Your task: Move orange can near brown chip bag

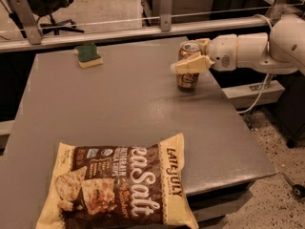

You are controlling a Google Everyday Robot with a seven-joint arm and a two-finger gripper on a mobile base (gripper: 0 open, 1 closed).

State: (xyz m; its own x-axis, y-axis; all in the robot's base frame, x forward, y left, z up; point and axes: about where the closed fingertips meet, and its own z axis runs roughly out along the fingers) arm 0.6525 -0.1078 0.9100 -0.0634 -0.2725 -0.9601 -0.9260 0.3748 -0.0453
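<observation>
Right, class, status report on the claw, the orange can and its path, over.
Claw at orange can, far right of table. Can upright, well apart from brown chip bag at near edge. Green sponge far left, off the path.
</observation>
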